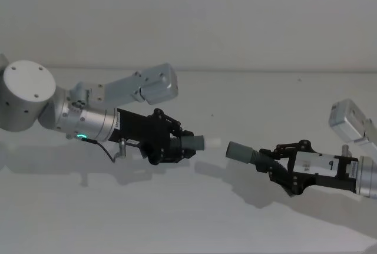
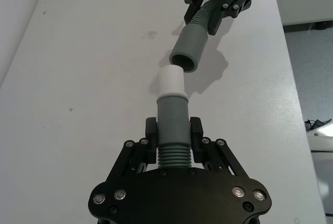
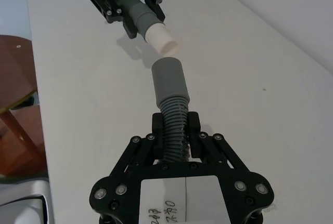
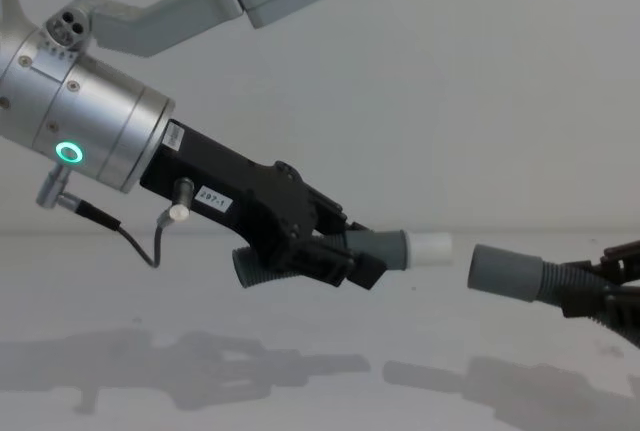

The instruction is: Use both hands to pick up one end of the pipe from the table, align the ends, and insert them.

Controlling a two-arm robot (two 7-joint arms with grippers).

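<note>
We're at alignment: left pincer (image 1: pixel 187 146) clamps the white-tipped pipe (image 1: pixel 197 142), right pincer (image 1: pixel 272 164) clamps the socket piece (image 1: pixel 242 152), both above the surface (image 1: pixel 235 218). Ends near, apart, slightly offset. Next: square axes, then push in.

brown wooden furniture (image 3: pixel 18 99) beside table edge

ribbed matt plastic pipe (image 2: pixel 173 130), matt table (image 2: pixel 78 104)

Two pipe pieces (image 1: pixel 189 144) (image 1: pixel 242 152), two pincers (image 1: pixel 177 142) (image 1: pixel 272 162)
</note>
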